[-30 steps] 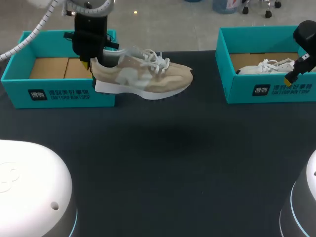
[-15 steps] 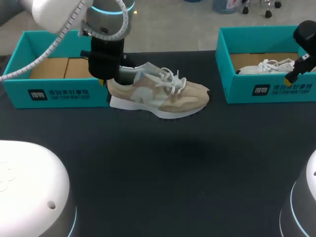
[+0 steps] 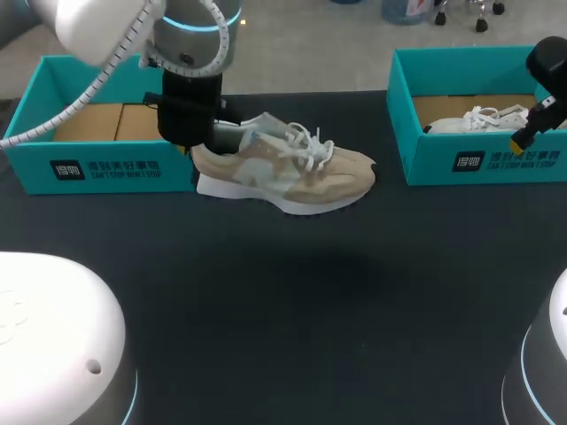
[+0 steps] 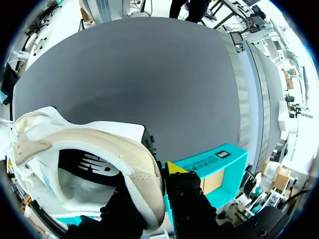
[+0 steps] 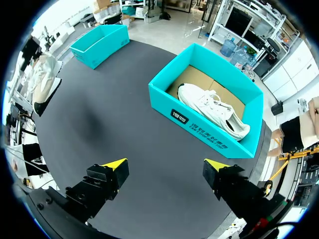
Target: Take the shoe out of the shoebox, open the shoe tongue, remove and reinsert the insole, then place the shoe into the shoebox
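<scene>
A beige sneaker [image 3: 292, 168] with white laces hangs above the dark table, its toe pointing right. My left gripper [image 3: 189, 146] is shut on its heel collar, just right of the left teal shoebox [image 3: 106, 168]. In the left wrist view the heel [image 4: 144, 184] sits pinched between the fingers, and the dark insole [image 4: 92, 167] shows inside the shoe. My right gripper [image 5: 166, 167] stands open and holds nothing, above the table near the right teal shoebox [image 5: 199, 124]; in the head view that right gripper [image 3: 523, 137] is at the far right.
The left shoebox shows only its brown cardboard floor [image 3: 93, 119]. A white sneaker [image 3: 478, 119] lies in the right shoebox [image 3: 478, 159]. The dark table [image 3: 292, 310] stretches between and in front of the boxes.
My left arm carried the beige sneaker right and a little toward the front, away from the left box; over the last half second it has hardly moved. The right arm kept still.
</scene>
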`<state>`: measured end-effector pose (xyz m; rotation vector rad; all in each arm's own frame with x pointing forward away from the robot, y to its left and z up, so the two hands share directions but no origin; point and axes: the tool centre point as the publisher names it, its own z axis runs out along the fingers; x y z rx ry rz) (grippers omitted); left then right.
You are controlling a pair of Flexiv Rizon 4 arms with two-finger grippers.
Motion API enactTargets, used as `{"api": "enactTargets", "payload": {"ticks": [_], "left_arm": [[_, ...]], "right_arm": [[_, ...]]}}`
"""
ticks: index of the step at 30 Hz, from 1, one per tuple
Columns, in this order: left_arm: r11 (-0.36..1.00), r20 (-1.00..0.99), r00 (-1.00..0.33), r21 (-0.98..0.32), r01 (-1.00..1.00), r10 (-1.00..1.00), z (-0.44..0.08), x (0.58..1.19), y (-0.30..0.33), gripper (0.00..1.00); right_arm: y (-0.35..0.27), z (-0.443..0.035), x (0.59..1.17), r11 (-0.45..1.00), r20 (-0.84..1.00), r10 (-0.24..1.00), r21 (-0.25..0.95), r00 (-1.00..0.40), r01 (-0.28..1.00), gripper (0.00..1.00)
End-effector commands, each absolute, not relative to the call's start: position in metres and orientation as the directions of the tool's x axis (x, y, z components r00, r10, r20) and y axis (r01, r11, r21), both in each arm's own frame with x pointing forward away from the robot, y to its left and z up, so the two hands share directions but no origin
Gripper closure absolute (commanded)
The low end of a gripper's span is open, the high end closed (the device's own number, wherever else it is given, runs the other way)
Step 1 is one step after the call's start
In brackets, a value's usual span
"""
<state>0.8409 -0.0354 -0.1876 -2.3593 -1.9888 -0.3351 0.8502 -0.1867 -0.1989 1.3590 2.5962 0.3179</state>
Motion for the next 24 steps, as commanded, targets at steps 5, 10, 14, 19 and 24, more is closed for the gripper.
{"api": "enactTargets", "payload": {"ticks": [5, 10, 14, 19, 24], "left_arm": [[-0.173, 0.203, 0.149, 0.107, 0.979, 0.968, -0.226, 0.83, -0.042, 1.0], [-0.175, 0.18, 0.152, 0.12, 0.977, 0.972, -0.257, 0.826, -0.051, 1.0], [-0.197, 0.186, 0.172, 0.129, 0.972, 0.967, -0.282, 0.824, -0.059, 1.0], [-0.211, 0.184, 0.188, 0.116, 0.97, 0.965, -0.311, 0.822, -0.062, 1.0], [-0.245, 0.199, 0.219, 0.113, 0.963, 0.955, -0.335, 0.822, -0.063, 1.0]], "right_arm": [[-0.187, -0.199, 0.851, 0.556, -0.071, 0.825, 0.277, -0.561, 0.784, 0.0], [-0.187, -0.199, 0.851, 0.556, -0.071, 0.825, 0.277, -0.561, 0.784, 0.0], [-0.187, -0.199, 0.851, 0.556, -0.071, 0.825, 0.277, -0.561, 0.784, 0.0], [-0.187, -0.199, 0.851, 0.556, -0.071, 0.825, 0.277, -0.561, 0.784, 0.0], [-0.187, -0.199, 0.851, 0.556, -0.071, 0.825, 0.277, -0.561, 0.784, 0.0]]}}
